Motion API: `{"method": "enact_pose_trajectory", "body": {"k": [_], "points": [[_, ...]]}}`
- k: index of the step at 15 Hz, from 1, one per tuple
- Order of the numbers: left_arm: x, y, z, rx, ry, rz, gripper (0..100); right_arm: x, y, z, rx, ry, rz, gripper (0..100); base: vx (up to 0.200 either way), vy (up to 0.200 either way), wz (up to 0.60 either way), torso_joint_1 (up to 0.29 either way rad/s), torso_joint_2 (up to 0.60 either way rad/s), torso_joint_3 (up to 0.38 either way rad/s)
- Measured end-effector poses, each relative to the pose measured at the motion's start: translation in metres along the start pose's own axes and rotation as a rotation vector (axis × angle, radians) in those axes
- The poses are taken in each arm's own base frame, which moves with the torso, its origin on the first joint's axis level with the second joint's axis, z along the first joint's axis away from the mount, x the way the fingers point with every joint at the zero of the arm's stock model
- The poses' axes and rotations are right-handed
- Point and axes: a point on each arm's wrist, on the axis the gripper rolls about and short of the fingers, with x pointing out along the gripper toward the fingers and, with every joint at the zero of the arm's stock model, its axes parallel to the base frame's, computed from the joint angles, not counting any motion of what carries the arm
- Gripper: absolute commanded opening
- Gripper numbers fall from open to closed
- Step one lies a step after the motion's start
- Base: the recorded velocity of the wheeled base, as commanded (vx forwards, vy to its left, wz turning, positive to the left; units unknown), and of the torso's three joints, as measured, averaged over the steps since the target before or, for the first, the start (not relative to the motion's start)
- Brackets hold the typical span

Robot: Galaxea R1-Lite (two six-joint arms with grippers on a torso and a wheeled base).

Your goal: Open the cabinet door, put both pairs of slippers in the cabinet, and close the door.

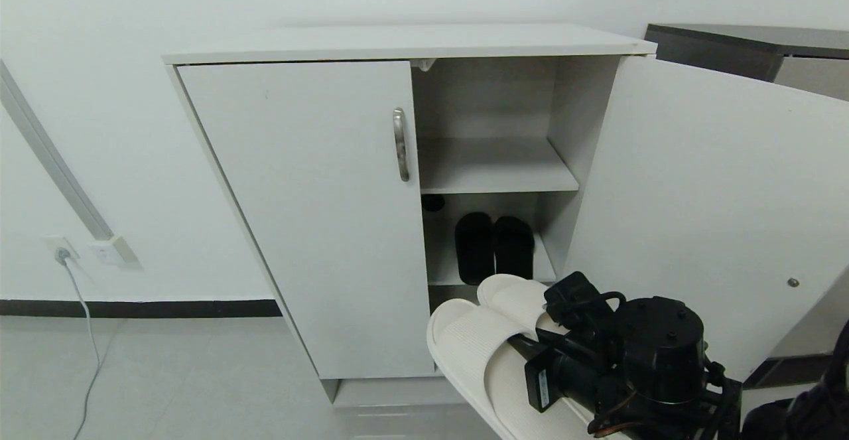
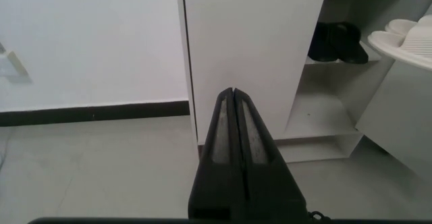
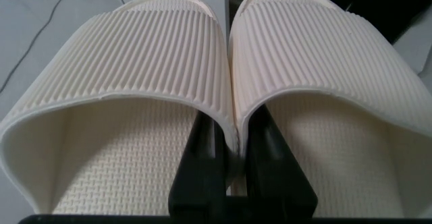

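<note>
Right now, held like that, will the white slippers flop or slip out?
Probably light and fairly stiff: the white slippers stick out past the right gripper without visibly sagging. Their ribbed, textured surface suggests decent grip, though pinched only by the inner walls they could pivot.

Right gripper pinching adjoining inner walls of cream slippers

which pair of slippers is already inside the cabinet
The black pair, sitting on a shelf inside the cabinet behind the open door. The white pair is outside it, clamped in the right gripper.
</note>
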Motion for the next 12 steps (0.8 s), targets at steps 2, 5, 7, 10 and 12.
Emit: {"method": "enact_pose_trajectory", "body": {"k": [2,5,7,10,12], "points": [[0.0000,0.0000,0.0000,0.000,0.000,0.000,0,0.0005,-0.0003,-0.0016,-0.001,0.004,-0.001,0,0.000,0.000,0.00,0.000,0.00,0.000],[0.0000,0.0000,0.0000,0.000,0.000,0.000,0,0.0012,-0.0003,-0.0038,-0.001,0.012,-0.002,0,0.000,0.000,0.00,0.000,0.00,0.000],[0.0000,0.0000,0.0001,0.000,-0.001,0.000,0,0.0010,-0.0005,-0.0038,0.000,0.005,-0.001,0,0.000,0.000,0.00,0.000,0.00,0.000],[0.0000,0.0000,0.0000,0.000,0.000,-0.001,0,0.0000,-0.0008,-0.0060,-0.012,-0.003,0.002,0,0.000,0.067,0.00,0.002,0.00,-0.001],[0.0000,0.0000,0.0001,0.000,-0.001,-0.001,0,0.0006,-0.0009,-0.0080,-0.017,0.000,0.000,0,0.000,0.100,0.00,0.001,0.00,-0.001]]}}
